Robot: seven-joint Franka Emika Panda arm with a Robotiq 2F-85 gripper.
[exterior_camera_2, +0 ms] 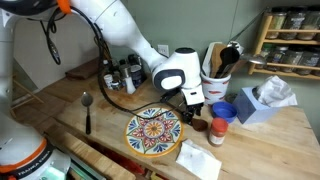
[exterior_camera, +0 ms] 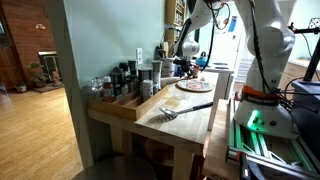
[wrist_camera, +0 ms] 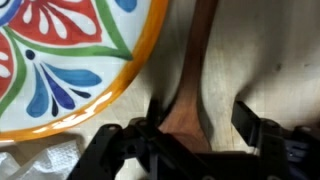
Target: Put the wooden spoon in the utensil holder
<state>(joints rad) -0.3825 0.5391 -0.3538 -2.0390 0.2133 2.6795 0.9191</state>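
Gripper (wrist_camera: 200,128): I am holding its jaws apart, straddling one wooden spoon (wrist_camera: 193,70), which is lying between them beside one painted plate (wrist_camera: 70,60).

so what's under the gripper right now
The wooden spoon lies on the table between the fingers of the open gripper, close beside the painted plate. In the wrist view, the gripper body covers the spoon's lower end.

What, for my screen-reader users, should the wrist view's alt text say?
The open hand straddles a wooden spoon lying on a wooden table, with a finger on either side of it. A colourful painted plate lies beside the spoon.
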